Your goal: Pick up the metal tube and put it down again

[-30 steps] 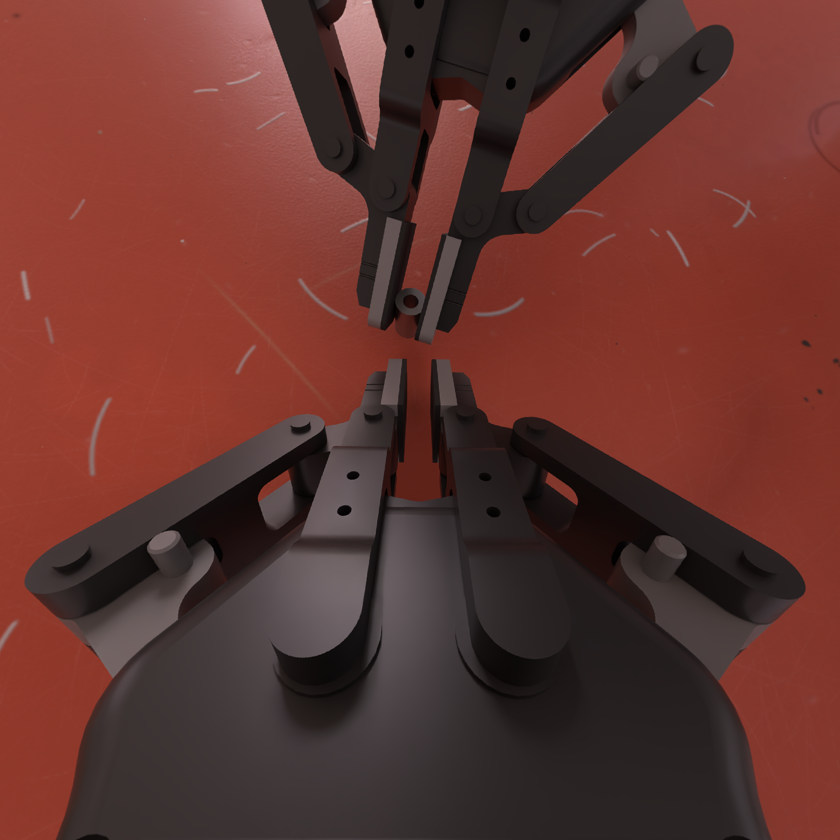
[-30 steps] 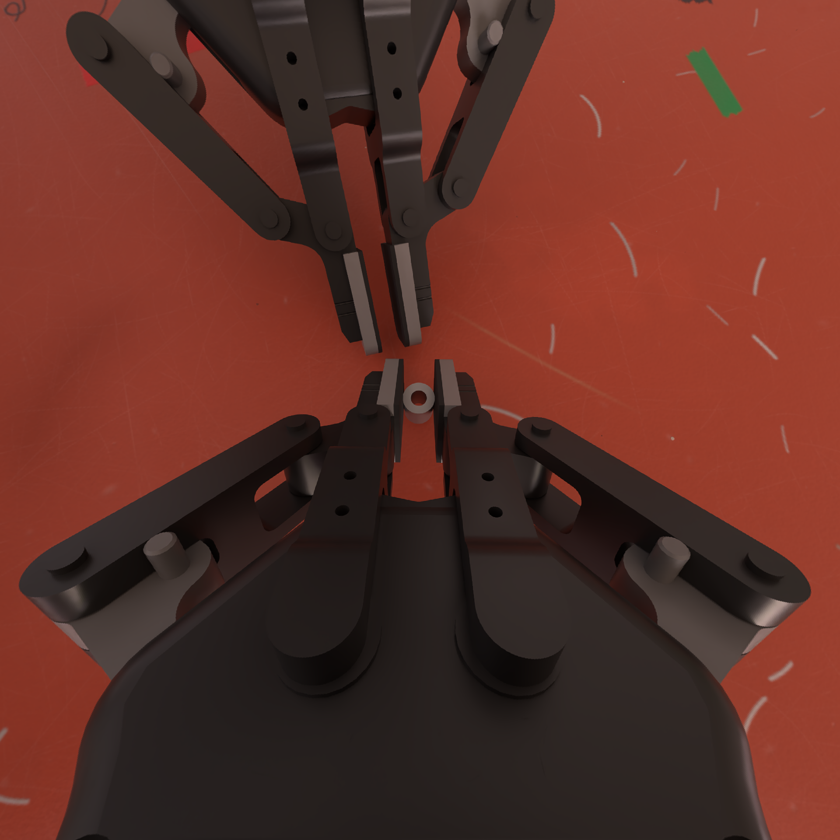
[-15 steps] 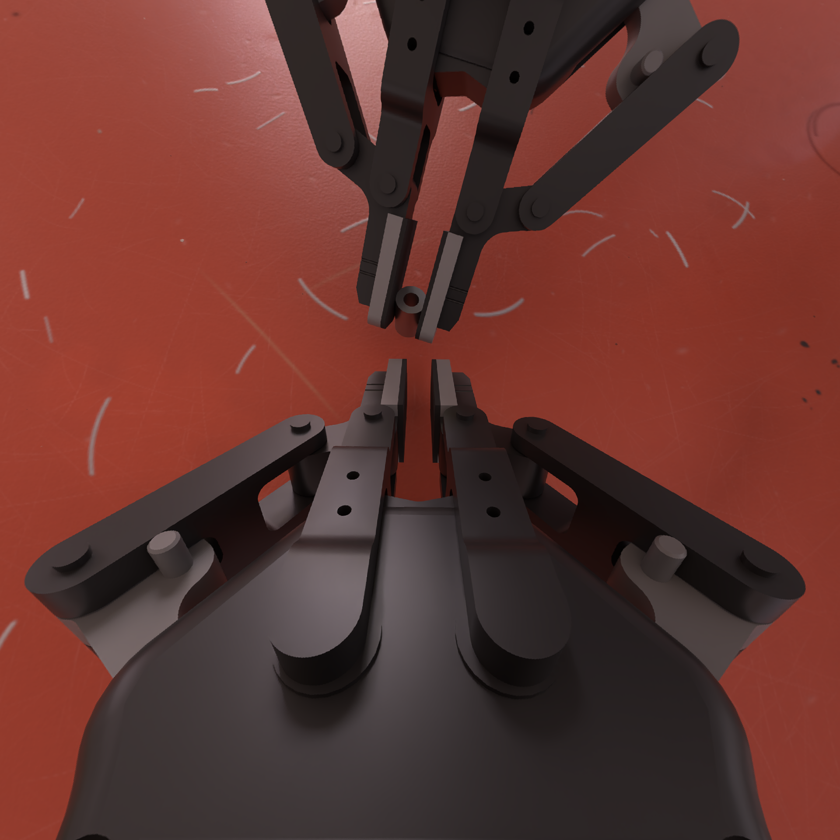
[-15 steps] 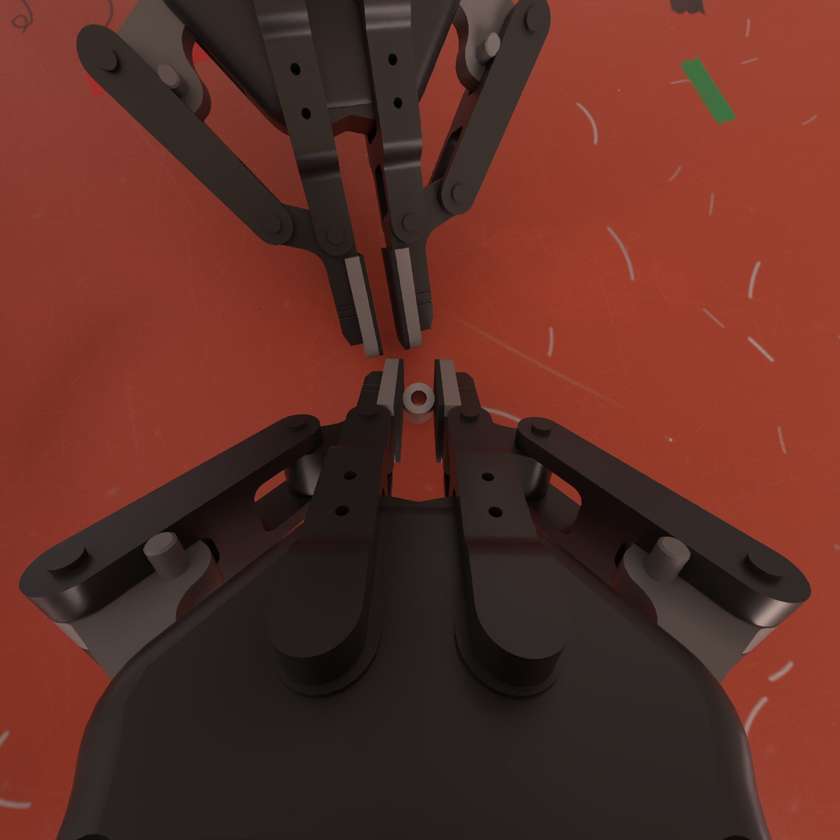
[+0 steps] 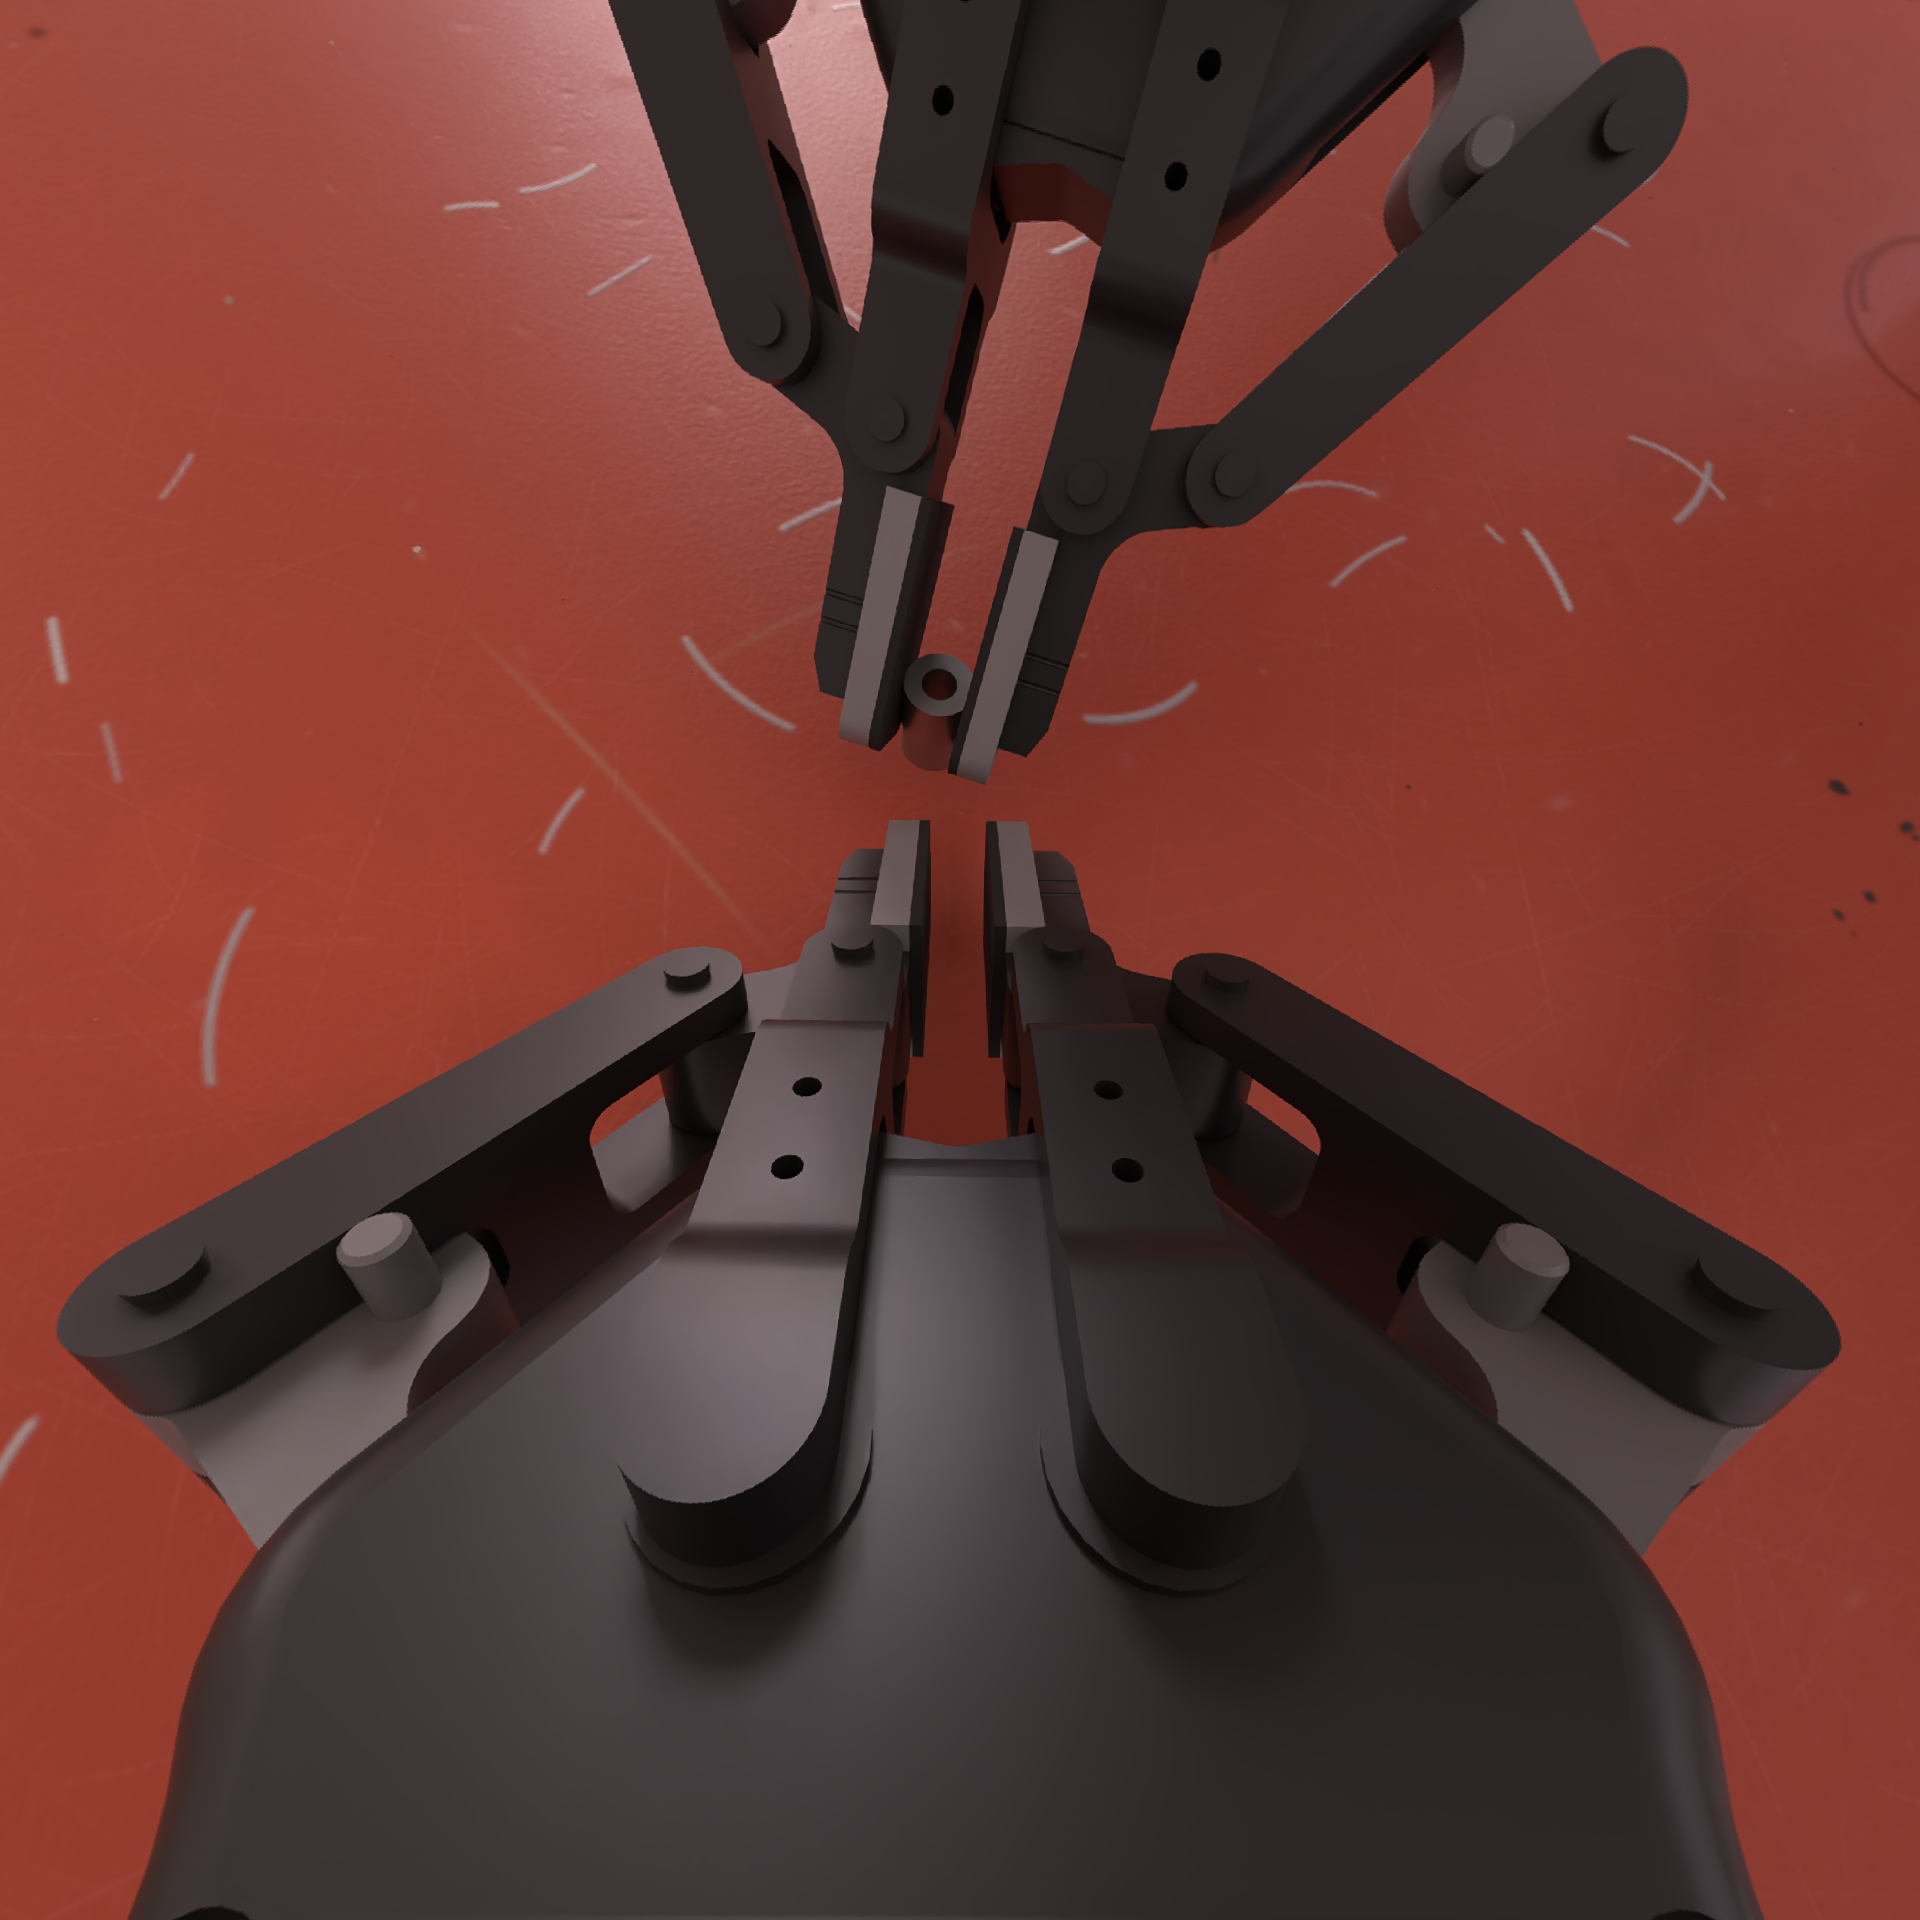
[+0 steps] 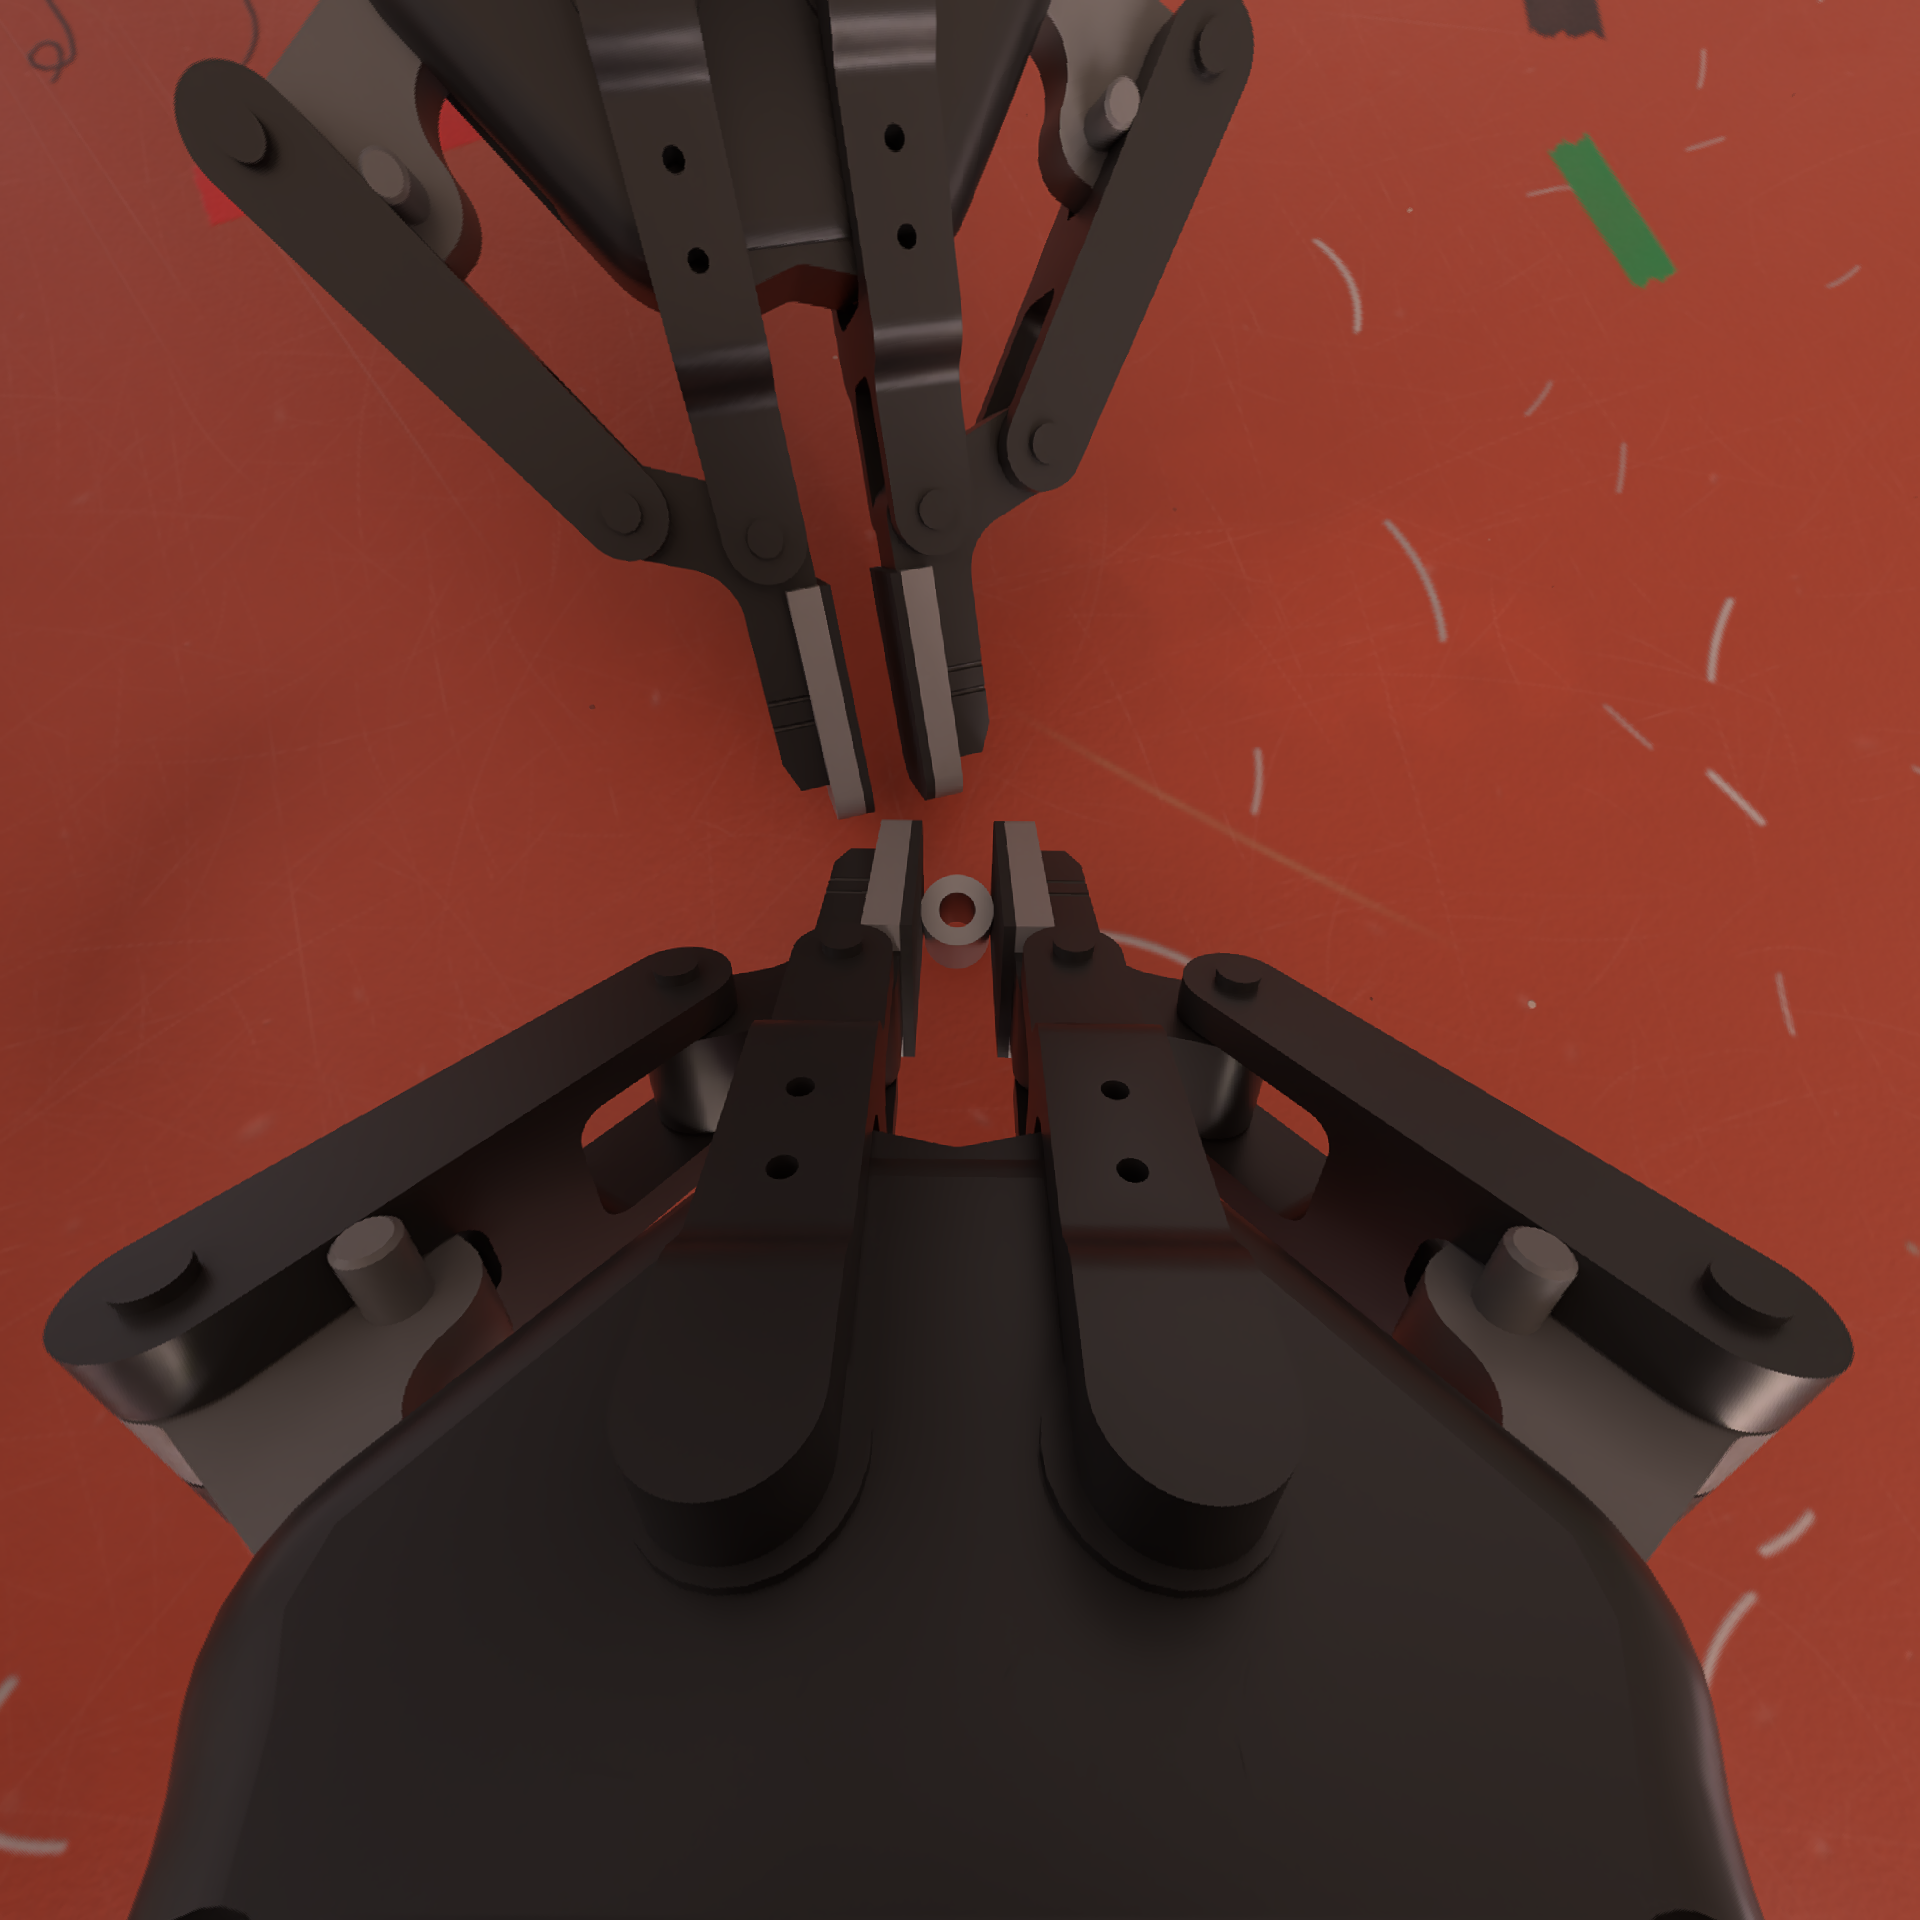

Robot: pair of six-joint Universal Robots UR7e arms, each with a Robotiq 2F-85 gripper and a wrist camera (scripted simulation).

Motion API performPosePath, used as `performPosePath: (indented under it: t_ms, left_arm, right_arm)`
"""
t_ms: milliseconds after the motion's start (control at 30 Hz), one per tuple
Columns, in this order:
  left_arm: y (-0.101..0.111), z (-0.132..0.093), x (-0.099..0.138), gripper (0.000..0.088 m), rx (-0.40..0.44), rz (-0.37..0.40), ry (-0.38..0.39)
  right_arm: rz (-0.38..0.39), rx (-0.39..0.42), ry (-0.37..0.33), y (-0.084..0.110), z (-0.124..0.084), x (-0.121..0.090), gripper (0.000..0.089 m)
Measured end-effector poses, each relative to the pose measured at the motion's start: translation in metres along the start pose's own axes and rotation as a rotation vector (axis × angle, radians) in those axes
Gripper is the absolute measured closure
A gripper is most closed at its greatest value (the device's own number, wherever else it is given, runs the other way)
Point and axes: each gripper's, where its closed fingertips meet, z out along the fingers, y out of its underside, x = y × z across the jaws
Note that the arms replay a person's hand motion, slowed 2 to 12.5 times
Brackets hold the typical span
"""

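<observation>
The metal tube [image 6: 956, 907] is a short grey cylinder standing upright, its open end facing the camera. My right gripper [image 6: 956, 831] is shut on it, with a pad on each side. In the left wrist view the tube [image 5: 938, 686] sits between the right gripper's [image 5: 914, 758] pads, its lower end showing below the fingertips. I cannot tell whether it touches the red table [image 5: 312, 727]. My left gripper [image 5: 958, 831] is shut to a narrow gap and holds nothing. It faces the right gripper tip to tip, a small gap apart, and also shows in the right wrist view [image 6: 896, 800].
The red tabletop is scratched with pale marks. A green strip of tape [image 6: 1612, 213] lies at the far right, and a dark piece [image 6: 1564, 16] sits at the top edge. A bright red patch [image 6: 218, 197] shows behind the left gripper's link.
The right wrist view takes in slightly more table, so my right gripper with the tube has risen a little. The left gripper has not visibly moved.
</observation>
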Motion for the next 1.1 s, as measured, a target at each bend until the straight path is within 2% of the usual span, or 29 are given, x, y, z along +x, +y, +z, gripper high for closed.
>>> performPosePath:
  t_ms: [1100]
  left_arm:
    - [0.0, -0.0001, 0.0, 0.0787, 0.0, -0.002, 0.003]
  right_arm:
    - [0.013, -0.013, -0.008, 0.0052, 0.0034, -0.0003, 0.0775]
